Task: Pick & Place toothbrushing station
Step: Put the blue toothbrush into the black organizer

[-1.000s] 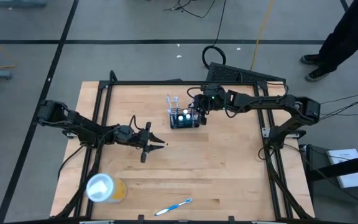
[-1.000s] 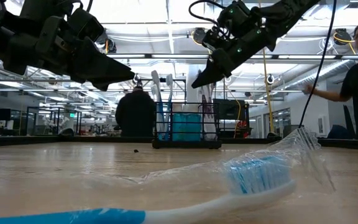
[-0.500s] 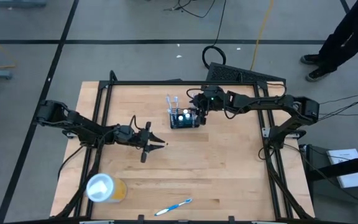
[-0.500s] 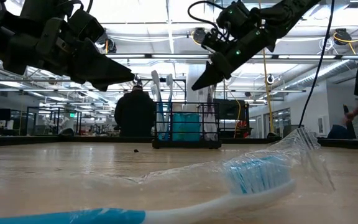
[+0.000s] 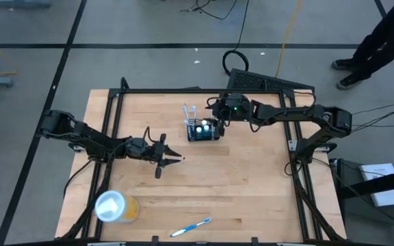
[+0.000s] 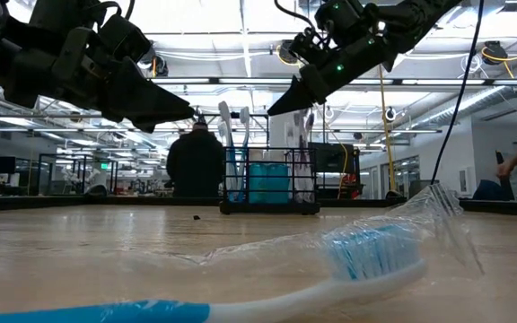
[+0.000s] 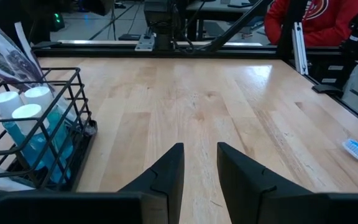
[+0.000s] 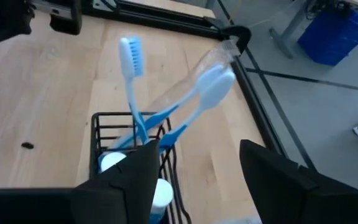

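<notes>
While the left tool (image 5: 164, 158) waits narrow and empty farther off, the wide-open right tool (image 5: 217, 123) hangs empty just above the holder (image 5: 202, 131).

Matt pale wood table (image 5: 252, 178); black wire holder (image 7: 55, 134); glossy plastic toothbrushes (image 8: 132, 81), one in clear crinkled wrap (image 6: 420, 220).

The counter (image 5: 252, 178) is pale blond wood, framed in black. The toothbrushing station (image 5: 203, 131) is black wire mesh, holding blue-and-white toothbrushes (image 8: 133, 74) and white-capped teal tubes (image 7: 27, 124). A yellow cup (image 5: 117, 207) has a white lid. Both arms are dark.
</notes>
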Robot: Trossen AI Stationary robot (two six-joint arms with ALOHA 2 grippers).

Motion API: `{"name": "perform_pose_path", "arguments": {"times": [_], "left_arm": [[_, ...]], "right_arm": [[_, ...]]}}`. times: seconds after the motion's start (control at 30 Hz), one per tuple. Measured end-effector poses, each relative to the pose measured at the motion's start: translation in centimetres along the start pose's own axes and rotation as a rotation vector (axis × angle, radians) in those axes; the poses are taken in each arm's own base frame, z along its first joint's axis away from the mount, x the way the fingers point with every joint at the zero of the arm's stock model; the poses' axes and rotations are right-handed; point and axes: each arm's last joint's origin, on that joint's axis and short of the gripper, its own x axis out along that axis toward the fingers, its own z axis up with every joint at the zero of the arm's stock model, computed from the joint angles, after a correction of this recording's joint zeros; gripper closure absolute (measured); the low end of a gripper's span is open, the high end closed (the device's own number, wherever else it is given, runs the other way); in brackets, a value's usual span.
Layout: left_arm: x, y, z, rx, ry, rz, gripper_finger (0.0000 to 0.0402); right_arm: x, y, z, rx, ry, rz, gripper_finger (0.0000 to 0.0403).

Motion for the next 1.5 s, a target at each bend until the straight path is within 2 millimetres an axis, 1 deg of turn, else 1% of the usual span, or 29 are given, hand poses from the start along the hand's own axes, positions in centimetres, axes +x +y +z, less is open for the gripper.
{"name": "perform_pose_path", "arguments": {"times": [0.17, 0.27, 0.43, 0.53, 0.6, 0.73, 0.9, 1.07, 1.13, 1.2, 1.3, 1.5], "left_arm": [[0.0, 0.0, 0.0, 0.000, 0.001, 0.000, 0.0302], [0.0, 0.0, 0.0, 0.000, 0.001, 0.000, 0.0302], [0.0, 0.0, 0.0, 0.000, 0.003, 0.000, 0.0302], [0.0, 0.0, -0.1, -0.005, 0.011, 0.001, 0.0302], [0.0, 0.0, -0.1, -0.021, 0.013, 0.000, 0.0302], [0.0, -0.5, 0.0, -0.033, 0.009, -0.022, 0.0302], [0.2, -1.8, 0.4, -0.029, -0.003, -0.073, 0.0302], [0.0, -3.3, -0.1, -0.065, 0.040, -0.078, 0.0302], [-0.2, -3.9, -0.3, -0.078, 0.052, -0.083, 0.0302], [-0.3, -4.7, -0.3, -0.091, 0.054, -0.091, 0.0302], [-0.6, -5.5, -0.6, -0.101, 0.073, -0.082, 0.0302], [-1.0, -6.7, -0.8, -0.107, 0.075, -0.065, 0.0302]], "right_arm": [[0.0, 0.2, 0.1, -0.010, -0.011, 0.002, 0.0186], [0.0, 0.6, 0.8, -0.034, -0.055, -0.002, 0.0188], [-1.7, 1.9, 3.5, -0.101, -0.179, -0.030, 0.0197], [-3.3, 3.7, 4.6, -0.105, -0.191, 0.031, 0.0202], [-4.5, 5.5, 5.2, -0.105, -0.186, 0.097, 0.0207], [-6.5, 9.9, 5.4, -0.111, -0.119, 0.251, 0.0222], [-8.7, 15.9, 4.1, -0.131, 0.053, 0.395, 0.0243], [-9.8, 21.2, 2.6, -0.033, 0.176, 0.522, 0.0254], [-9.8, 23.1, 2.3, 0.020, 0.185, 0.575, 0.0254], [-9.8, 24.9, 1.6, 0.052, 0.224, 0.611, 0.0252], [-9.0, 27.3, 0.7, 0.089, 0.221, 0.640, 0.0249], [-6.8, 30.5, -1.0, 0.171, 0.210, 0.691, 0.0240]]}}
